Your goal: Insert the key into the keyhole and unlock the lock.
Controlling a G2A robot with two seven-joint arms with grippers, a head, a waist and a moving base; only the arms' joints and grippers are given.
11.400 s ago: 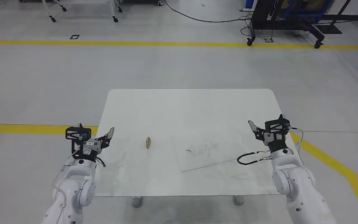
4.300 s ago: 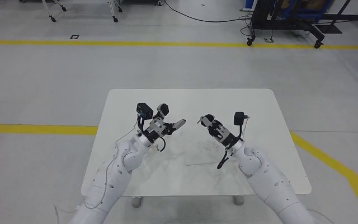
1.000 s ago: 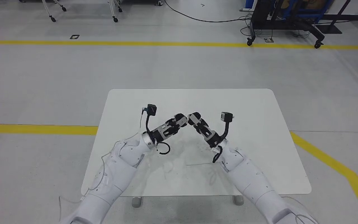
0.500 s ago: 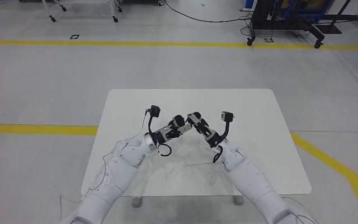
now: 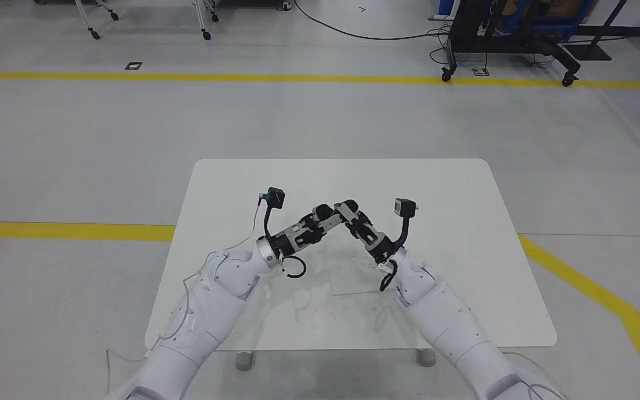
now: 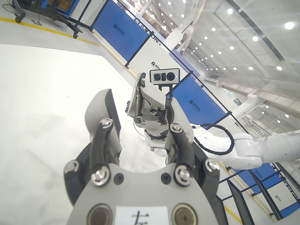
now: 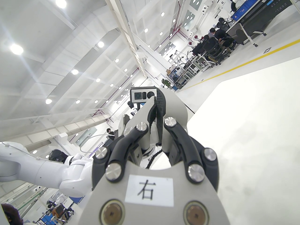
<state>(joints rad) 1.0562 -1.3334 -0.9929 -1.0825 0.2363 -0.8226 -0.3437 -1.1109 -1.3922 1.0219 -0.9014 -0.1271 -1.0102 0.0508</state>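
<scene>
Left gripper [image 6: 140, 104]: fingers set wide, nothing gripped between them. Just beyond, tip to tip with it above the middle of the table [image 5: 460, 200], right gripper [image 7: 155, 103]: pads pressed together. The thin metal edge between them is possibly the key [image 6: 140, 92]. The lock's position cannot be told. Step in hand, as judged: closing the left gripper around the right one's tips, as for a handover. Next move requires a steadied keyhole and straight alignment.

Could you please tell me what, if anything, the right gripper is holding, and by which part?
It cannot be told: the right gripper is shut, but nothing shows clearly in its grip.
</scene>
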